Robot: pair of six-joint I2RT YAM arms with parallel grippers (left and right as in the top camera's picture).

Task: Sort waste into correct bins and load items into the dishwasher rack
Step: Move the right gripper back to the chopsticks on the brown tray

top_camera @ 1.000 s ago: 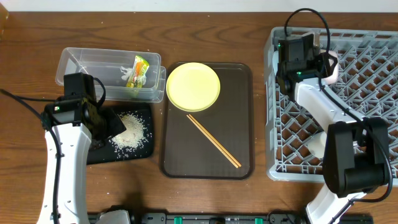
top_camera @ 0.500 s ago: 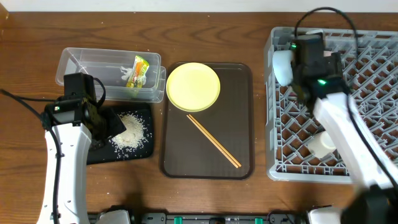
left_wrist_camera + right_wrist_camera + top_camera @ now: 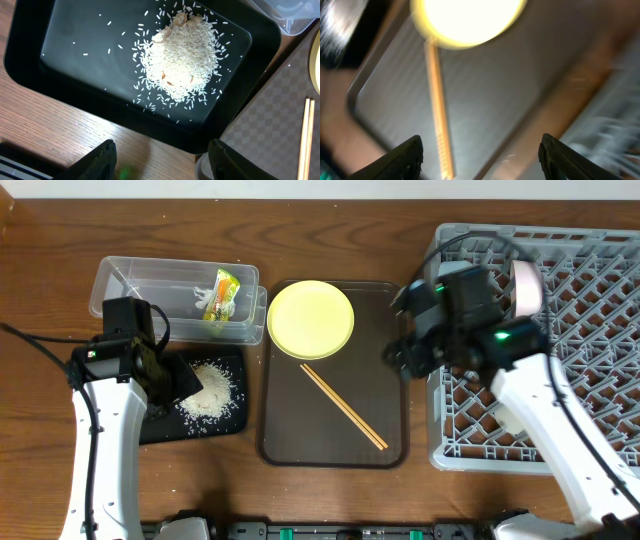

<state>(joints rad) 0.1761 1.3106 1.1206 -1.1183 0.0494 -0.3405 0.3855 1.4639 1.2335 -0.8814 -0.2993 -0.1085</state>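
Left gripper [image 3: 162, 162], jaws parted and empty, above rice [image 3: 180, 60] in black tray [image 3: 75, 75] — right gripper [image 3: 480, 160], likewise parted and empty, over brown tray's right edge.

Overhead cam straight down on whole table [image 3: 330, 490]; wrist cams close, facing down (all share chopsticks [image 3: 343, 407]).

1. Brown wooden table [image 3: 330, 230]; grain runs left to right
2. Clear tub [image 3: 130, 285] near the far-left corner, long side along the far edge
3. Black tray [image 3: 232, 358] just in front of the tub
4. Dark brown serving tray [image 3: 380, 380] at the middle, just beside both
5. Grey dishwasher rack [image 3: 436, 450] fills the right end
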